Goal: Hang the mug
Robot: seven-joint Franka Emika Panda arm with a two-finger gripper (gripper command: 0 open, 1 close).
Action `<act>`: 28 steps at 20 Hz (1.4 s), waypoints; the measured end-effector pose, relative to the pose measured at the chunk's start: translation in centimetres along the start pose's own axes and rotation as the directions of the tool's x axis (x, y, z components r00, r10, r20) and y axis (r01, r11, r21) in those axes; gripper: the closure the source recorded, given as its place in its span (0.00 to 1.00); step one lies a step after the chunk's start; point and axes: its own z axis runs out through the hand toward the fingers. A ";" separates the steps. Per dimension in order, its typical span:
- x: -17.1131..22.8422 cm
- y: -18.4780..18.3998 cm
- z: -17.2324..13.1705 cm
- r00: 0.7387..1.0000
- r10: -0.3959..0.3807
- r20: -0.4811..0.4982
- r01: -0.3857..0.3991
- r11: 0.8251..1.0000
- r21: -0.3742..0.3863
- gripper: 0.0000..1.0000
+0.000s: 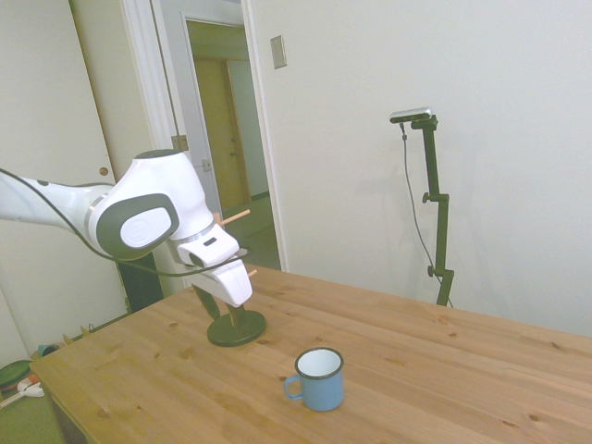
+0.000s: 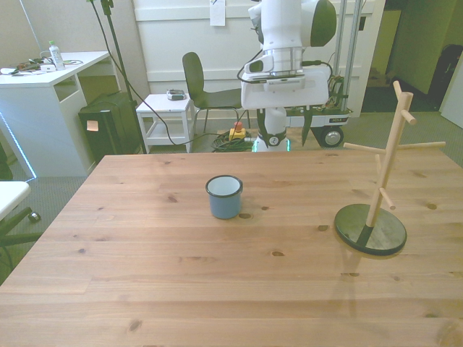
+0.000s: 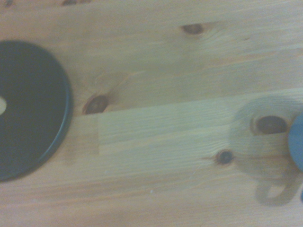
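The mug [image 1: 319,379] [image 2: 224,196] is light blue with a white inside and a dark rim. It stands upright on the wooden table [image 2: 181,282], its loop handle toward the side view's left. Only a blue sliver of the mug [image 3: 297,146] shows in the wrist view. A wooden peg rack on a dark round base [image 1: 236,328] [image 2: 370,230] [image 3: 28,109] stands at the front view's right. My gripper [image 1: 215,307] [image 2: 285,134] hangs open and empty above the table's far edge, well apart from the mug and in front of the rack in the side view.
Behind the table in the front view are a dark chair [image 2: 206,87], a small white cart [image 2: 166,116] and a white desk [image 2: 43,94]. The rack's pegs [image 2: 405,144] stick out sideways at several heights.
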 end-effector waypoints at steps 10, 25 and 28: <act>10.5 -0.6 1.4 0.972 0.231 0.038 -0.227 0.971 -0.077 0.00; 14.9 0.6 7.9 0.951 0.303 0.058 -0.291 0.944 -0.157 0.00; 15.0 0.6 8.9 0.950 0.305 0.061 -0.292 0.942 -0.166 1.00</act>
